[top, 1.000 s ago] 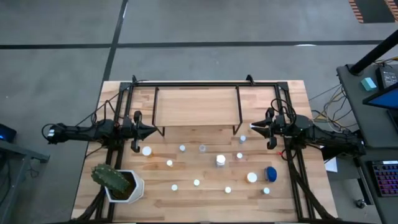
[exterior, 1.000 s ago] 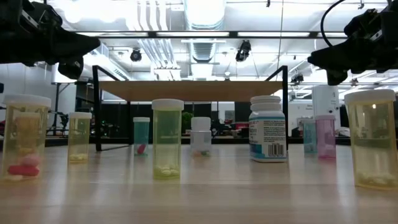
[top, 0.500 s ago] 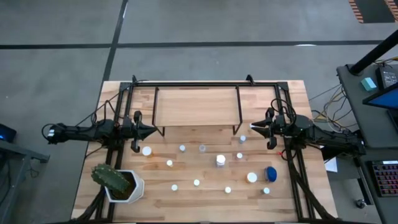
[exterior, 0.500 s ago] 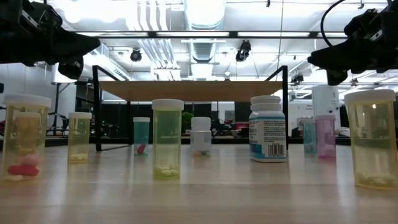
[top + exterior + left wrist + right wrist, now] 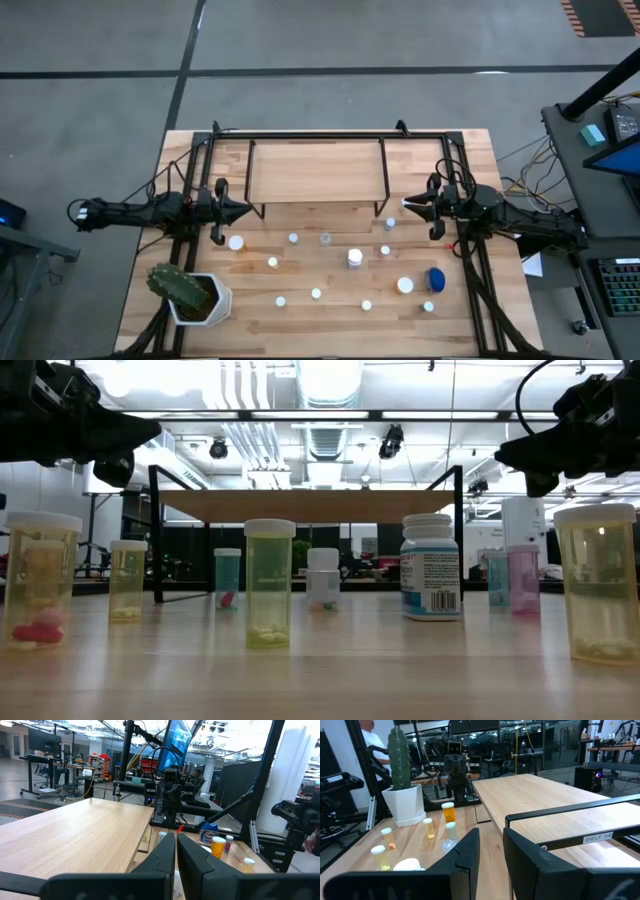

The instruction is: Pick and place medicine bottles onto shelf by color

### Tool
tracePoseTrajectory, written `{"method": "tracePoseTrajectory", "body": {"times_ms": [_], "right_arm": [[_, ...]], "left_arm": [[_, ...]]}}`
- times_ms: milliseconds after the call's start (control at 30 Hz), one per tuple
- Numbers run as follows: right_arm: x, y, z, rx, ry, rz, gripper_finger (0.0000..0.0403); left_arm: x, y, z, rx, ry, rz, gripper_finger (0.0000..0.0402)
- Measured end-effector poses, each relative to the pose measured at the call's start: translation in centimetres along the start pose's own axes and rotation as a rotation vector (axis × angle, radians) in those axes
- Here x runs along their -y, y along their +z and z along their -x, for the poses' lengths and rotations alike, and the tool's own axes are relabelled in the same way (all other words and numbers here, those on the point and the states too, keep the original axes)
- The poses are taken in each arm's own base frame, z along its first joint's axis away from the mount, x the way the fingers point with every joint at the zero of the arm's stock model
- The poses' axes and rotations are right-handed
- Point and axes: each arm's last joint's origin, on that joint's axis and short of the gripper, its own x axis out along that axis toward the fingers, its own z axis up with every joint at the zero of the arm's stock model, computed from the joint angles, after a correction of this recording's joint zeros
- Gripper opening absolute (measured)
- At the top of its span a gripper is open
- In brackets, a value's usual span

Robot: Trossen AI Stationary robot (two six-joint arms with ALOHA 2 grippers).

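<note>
Both grippers are hanging in the air above the table, holding nothing. Left gripper (image 5: 243,211) is sitting at the shelf's left front corner with its fingers (image 5: 165,856) pressed together. Right gripper (image 5: 407,203) is hovering at the shelf's right front corner, its fingers (image 5: 465,851) standing a little apart with an empty gap between them.

The shelf (image 5: 315,170), a light-wood board on thin black legs, is standing at the far side of the wooden table (image 5: 470,150), and its top is carrying no bottles.

The medicine bottles (image 5: 355,258) are all standing upright on the tabletop in front of the shelf, scattered and well apart from one another. In the low view, a yellow-tinted bottle (image 5: 39,580) at the left is holding pink and white pills at its bottom. A smaller yellow one (image 5: 128,580) is standing behind it. A teal bottle (image 5: 227,579) is showing something pink inside. A yellow bottle (image 5: 269,582) near the middle is holding small pale pills. A clear bottle (image 5: 322,577) is standing farther back; its contents are too small to tell. A white labelled bottle (image 5: 431,567) is showing a barcode. A pink bottle (image 5: 523,577) and a large yellow bottle (image 5: 600,581) with pale pills are standing at the right.

A white pot (image 5: 208,302) is holding a green cactus (image 5: 176,285) at the table's near left corner.
</note>
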Motion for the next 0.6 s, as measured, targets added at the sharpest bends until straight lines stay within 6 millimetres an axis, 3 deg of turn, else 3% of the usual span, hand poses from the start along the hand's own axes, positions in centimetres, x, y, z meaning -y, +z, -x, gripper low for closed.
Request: {"method": "tracePoseTrajectory", "body": {"times_ms": [200,433,600], "right_arm": [[-0.01,0.02,0.0,0.001,0.003,-0.044,0.0077],[-0.1,0.02,-0.02,-0.011,0.032,-0.551,0.0077],[-0.03,0.15,-0.02,0.011,0.013,-0.717,0.0077]], "left_arm": [[0.0,0.0,0.0,0.0,0.0,0.0,0.0],[0.0,0.0,0.0,0.0,0.0,0.0,0.0],[0.0,0.0,0.0,0.0,0.0,-0.004,0.0]]}}
